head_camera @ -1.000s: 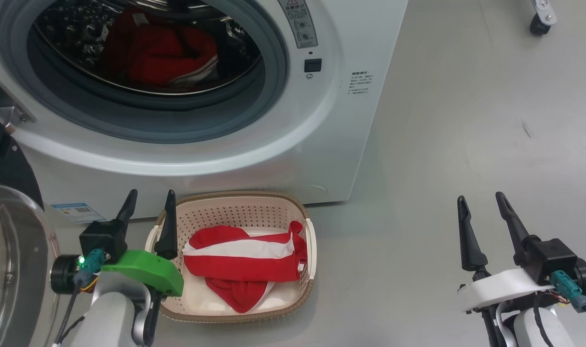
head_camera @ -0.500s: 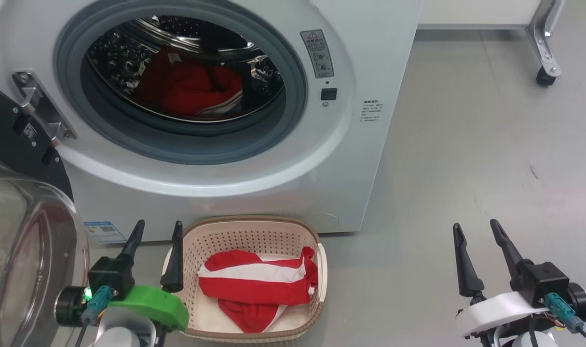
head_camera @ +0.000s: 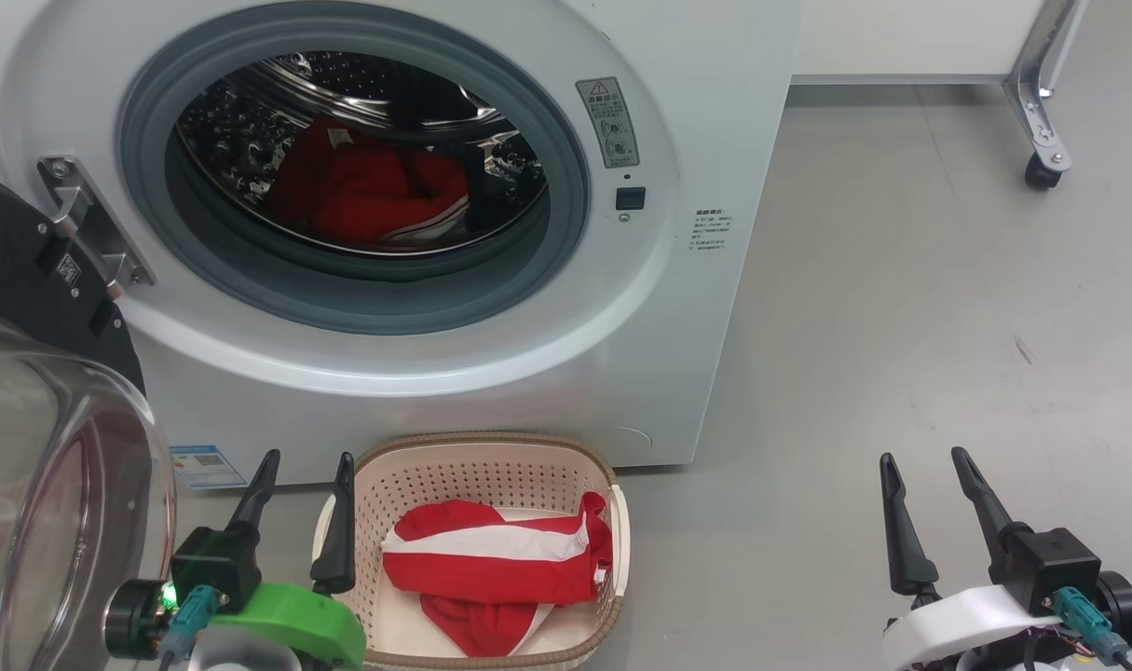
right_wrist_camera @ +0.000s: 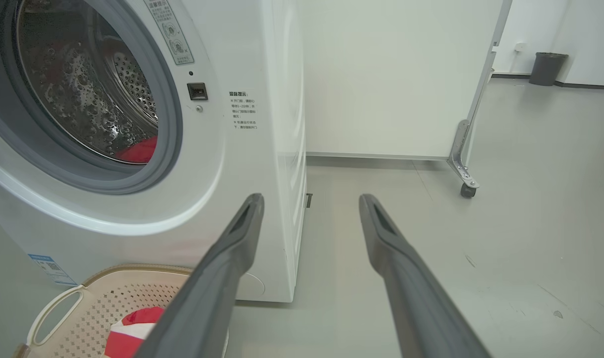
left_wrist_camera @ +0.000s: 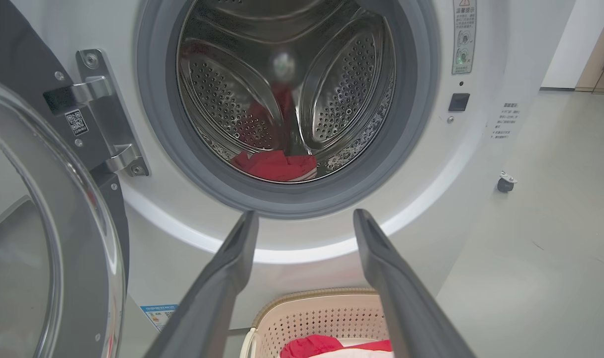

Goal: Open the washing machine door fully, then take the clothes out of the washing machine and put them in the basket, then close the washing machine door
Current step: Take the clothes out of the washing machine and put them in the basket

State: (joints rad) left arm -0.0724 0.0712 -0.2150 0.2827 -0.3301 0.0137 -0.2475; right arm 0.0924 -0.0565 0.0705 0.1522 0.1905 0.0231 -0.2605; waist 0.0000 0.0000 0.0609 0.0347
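In the drum of the washing machine lie the rest of the clothes, a red heap with white trim just behind the lower rim of the opening. One red-and-white garment already sits in the basket on the floor, just in front of the machine. The washing machine door stands swung out at my left.

My left gripper and right gripper both hang low, fingers spread apart with nothing between them.

I judge the fabric light, limp and likely to trail. I would pinch a raised fold near the top of the heap rather than an edge, and lift it clear of the grey gasket.

My left wrist view looks straight in and shows the steel paddles, with the cloth low on the drum floor, which the head view flattens. My right wrist view instead gives the machine's side, a wheeled panel and a dark bin.
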